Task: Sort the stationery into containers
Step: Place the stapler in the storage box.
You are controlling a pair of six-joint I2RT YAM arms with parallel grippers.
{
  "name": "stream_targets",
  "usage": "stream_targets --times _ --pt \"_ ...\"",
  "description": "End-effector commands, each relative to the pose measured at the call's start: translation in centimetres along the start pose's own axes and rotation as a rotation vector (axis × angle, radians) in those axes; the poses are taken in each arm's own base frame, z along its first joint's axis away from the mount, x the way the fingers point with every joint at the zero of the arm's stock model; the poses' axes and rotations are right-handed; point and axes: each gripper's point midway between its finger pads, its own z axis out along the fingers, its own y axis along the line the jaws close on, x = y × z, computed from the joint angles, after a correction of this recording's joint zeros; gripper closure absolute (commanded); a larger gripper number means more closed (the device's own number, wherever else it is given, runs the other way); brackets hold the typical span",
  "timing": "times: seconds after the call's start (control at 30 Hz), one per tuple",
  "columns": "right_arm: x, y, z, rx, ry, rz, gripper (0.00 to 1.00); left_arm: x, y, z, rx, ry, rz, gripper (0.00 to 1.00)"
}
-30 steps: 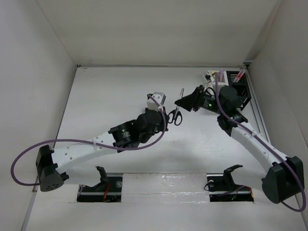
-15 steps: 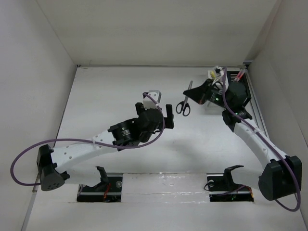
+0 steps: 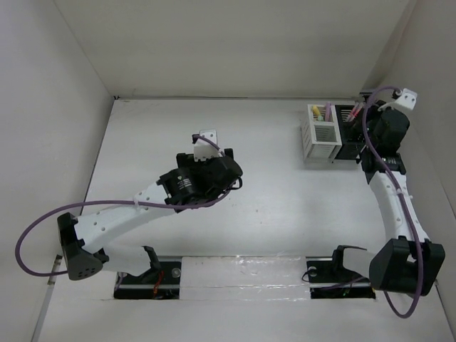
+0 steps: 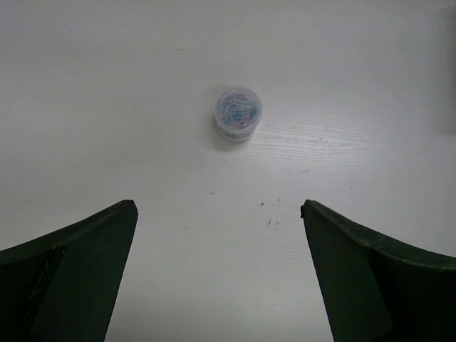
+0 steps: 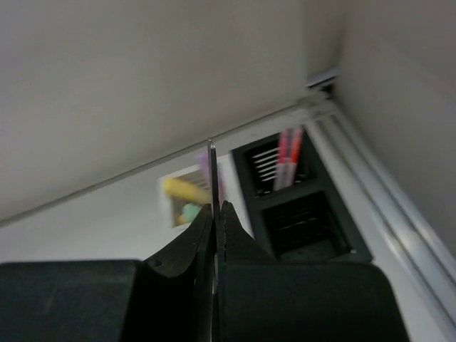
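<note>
Two arms mid-sort. At left, left gripper (image 4: 217, 206) spread wide and empty, aimed at a small clear tub of clips (image 4: 238, 122) alone on the table (image 4: 107, 85), caught only by the wrist camera and absent from the overhead view. Light, rigid, slick-sided; best pinched across its round wall. At right, right gripper (image 5: 217, 210) clamped on a thin blade, apparently the scissors (image 5: 211, 167), raised near the black organizer (image 5: 303, 189), beside the white organizer (image 3: 320, 146); handles unseen.

Matt white table (image 4: 142, 71), clear plastic tub (image 4: 238, 122), grey metal blade of scissors (image 5: 211, 171)
</note>
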Motion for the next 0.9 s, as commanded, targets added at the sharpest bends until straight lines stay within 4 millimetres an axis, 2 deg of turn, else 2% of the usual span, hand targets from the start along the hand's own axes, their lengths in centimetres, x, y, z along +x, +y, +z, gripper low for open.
stream_targets --times 0.0,0.13,0.17,0.2,0.23,0.3,0.4,0.43,0.5,0.67,0.73,0.77,0.87 --pt "-3.7 -5.5 0.4 0.321 -0.112 -0.020 1.00 -0.2 2.7 -0.6 -0.083 -0.016 0.008 0.00" --pt "-4.1 -8.3 1.7 0.498 -0.131 -0.017 1.00 0.7 3.9 -0.2 -0.115 -0.003 0.019 0.00" --pt "-4.0 -9.0 2.0 0.541 -0.137 -0.011 1.00 1.2 4.4 0.3 -0.129 0.022 0.015 0.00" --pt "-4.6 -9.1 2.3 0.558 -0.150 -0.009 1.00 1.2 6.0 1.1 -0.173 0.040 -0.021 0.00" --pt "-3.9 -9.6 3.2 0.580 -0.137 -0.004 1.00 1.9 6.4 2.1 -0.175 0.052 -0.010 0.00" --pt "-4.5 -9.9 3.7 0.612 -0.154 -0.003 1.00 2.8 6.4 2.7 -0.143 0.093 -0.022 0.00" --pt "-3.4 -10.9 5.0 0.662 -0.138 -0.007 1.00 2.4 6.1 2.6 -0.113 0.079 -0.032 0.00" --pt "-3.9 -10.9 5.5 0.673 -0.149 -0.005 1.00 2.4 6.1 2.5 -0.113 0.080 -0.023 0.00" --pt "-2.5 -11.1 6.4 0.687 -0.118 -0.032 1.00 2.2 6.4 2.6 -0.127 0.064 -0.021 0.00" --pt "-2.2 -11.2 7.2 0.683 -0.119 -0.040 1.00 2.9 6.5 3.0 -0.141 0.081 0.019 0.00" --pt "-1.0 -11.1 8.2 0.658 -0.088 -0.057 1.00 2.8 6.4 3.1 -0.137 0.077 0.022 0.00" --pt "-1.3 -11.3 8.1 0.672 -0.104 -0.054 1.00 3.1 6.5 3.2 -0.141 0.082 0.028 0.00" --pt "-0.4 -11.7 8.7 0.683 -0.099 -0.066 1.00 3.0 6.4 3.2 -0.136 0.078 0.031 0.00"
